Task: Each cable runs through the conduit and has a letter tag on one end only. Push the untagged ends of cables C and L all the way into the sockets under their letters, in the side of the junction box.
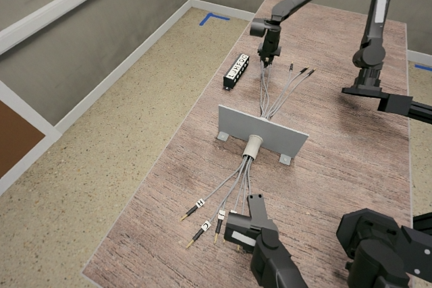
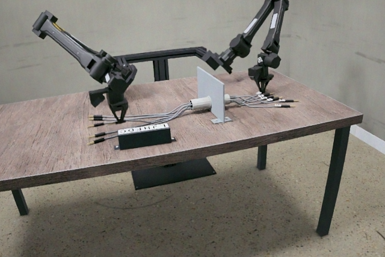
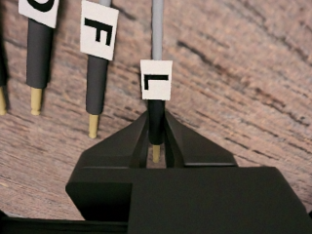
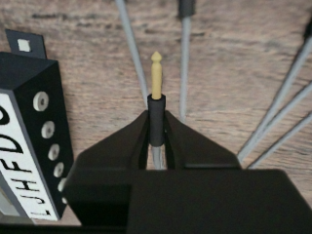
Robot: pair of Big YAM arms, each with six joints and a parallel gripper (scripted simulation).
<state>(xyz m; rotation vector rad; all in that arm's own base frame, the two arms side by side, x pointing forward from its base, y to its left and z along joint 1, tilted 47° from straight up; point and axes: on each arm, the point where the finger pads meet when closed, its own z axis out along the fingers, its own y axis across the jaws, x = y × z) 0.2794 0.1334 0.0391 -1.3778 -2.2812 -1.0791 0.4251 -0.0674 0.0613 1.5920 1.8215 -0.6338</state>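
Our left jaws [image 1: 255,243] [image 2: 263,89], nearly closed, grip the L-tagged plug [image 3: 156,122]; our right jaws [image 1: 266,61] [image 2: 120,120], equally narrow, clasp an untagged plug [image 4: 156,109] near the junction box [image 1: 236,71] [image 2: 144,137] [image 4: 36,124]. C's tagged end [image 1: 198,234] lies on the surface [image 1: 314,173] [image 2: 174,151].
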